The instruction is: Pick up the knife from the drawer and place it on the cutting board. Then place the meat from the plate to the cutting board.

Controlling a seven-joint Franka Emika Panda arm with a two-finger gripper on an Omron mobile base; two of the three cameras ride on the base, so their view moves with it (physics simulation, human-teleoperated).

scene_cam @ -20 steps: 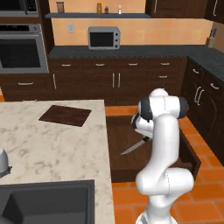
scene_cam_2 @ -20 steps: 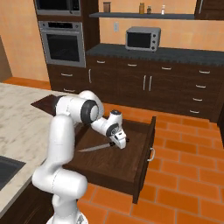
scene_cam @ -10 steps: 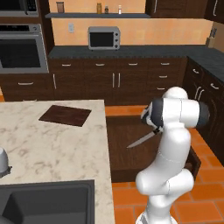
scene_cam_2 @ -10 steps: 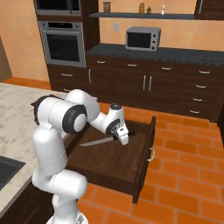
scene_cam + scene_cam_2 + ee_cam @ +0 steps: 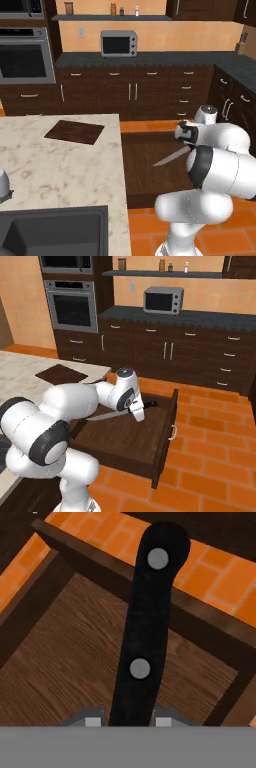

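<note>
**Silver Knife Held Up Over the Brown Drawer**

Dark brown wood is seen all around in the left base view. The knife (image 5: 172, 156) is held up in the air, above the open drawer (image 5: 150, 170). Its long silver blade is thin and pointed, and it is aimed toward the counter (image 5: 60, 165). The gripper (image 5: 189, 145) is clamped on the black handle. The cutting board (image 5: 74, 132) is lying flat on the pale, speckled stone counter, well apart from the knife. It is a thin, dark red-brown rectangle with a plain top.

In the right base view, the knife (image 5: 117, 412) is seen from the other side, gripped just under the white hand. The drawer (image 5: 135, 436) is wide and shallow, with a small silver handle on its front. The cutting board (image 5: 62, 374) is seen on the counter, behind the arm.

In the hand view, the black handle (image 5: 145, 632) is smooth and rounded, with two round silver rivets. It is squeezed between the two finger tips. The wood grain of the drawer floor (image 5: 65, 667) is seen below it.

The first step is judged to be in hand: the knife is out and must be carried. Next, it should be swung over to the board and set down flat. The meat is left for later.
</note>
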